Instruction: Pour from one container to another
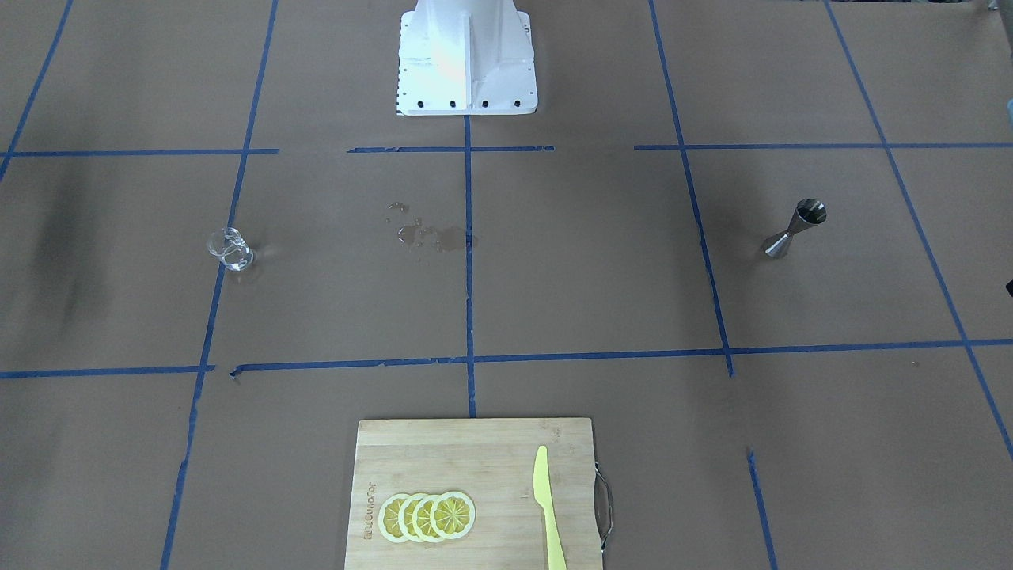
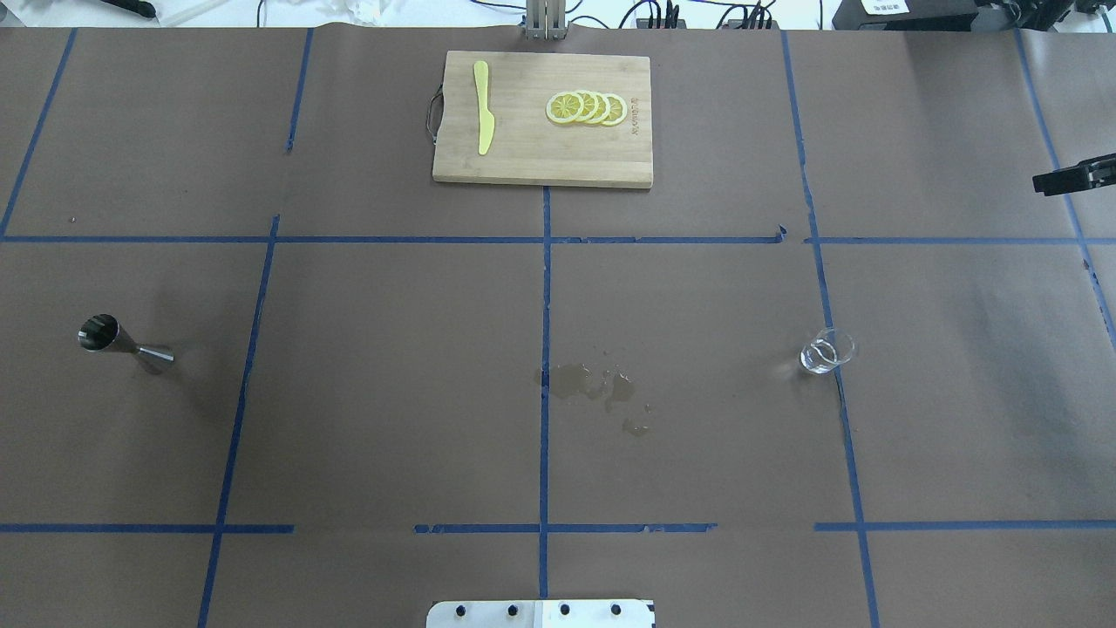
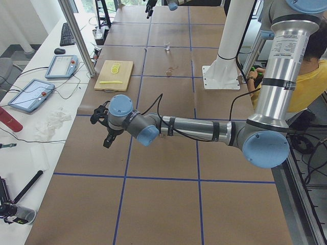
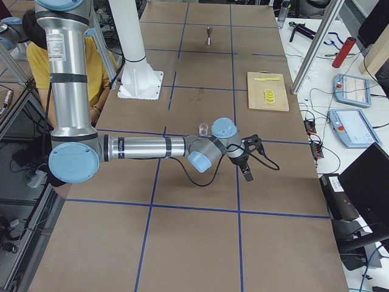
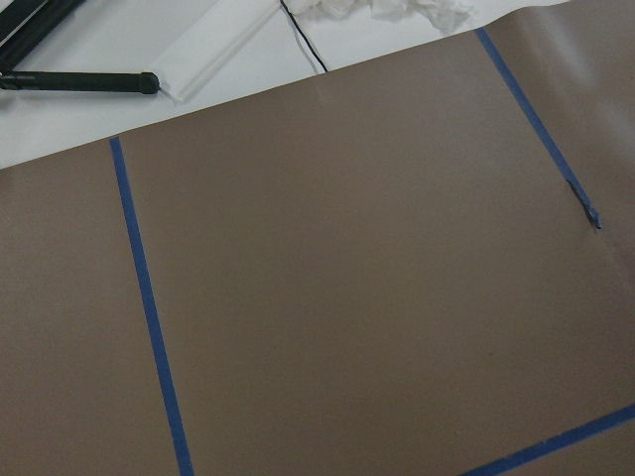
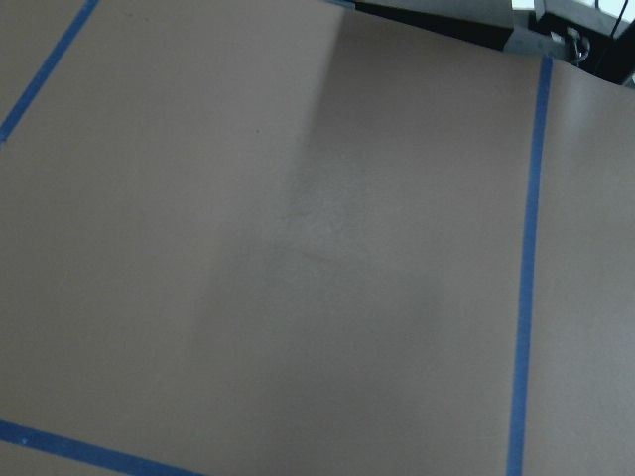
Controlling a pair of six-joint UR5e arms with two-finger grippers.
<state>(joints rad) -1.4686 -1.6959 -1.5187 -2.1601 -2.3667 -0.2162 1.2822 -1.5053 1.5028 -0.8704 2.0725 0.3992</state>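
Bright even light; soft shadows; glare on white base (image 1: pixel 465 55).

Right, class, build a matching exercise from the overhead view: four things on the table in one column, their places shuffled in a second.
1 glass cup
2 jigger
3 yellow knife
4 wet patch

A beside the centre tape line
B robot's left side
C on the cutting board
D robot's right side

Pairs: 1-D, 2-B, 3-C, 4-A

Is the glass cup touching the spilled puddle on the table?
Apart. The overhead view shows dry brown paper between the glass cup and the puddle.
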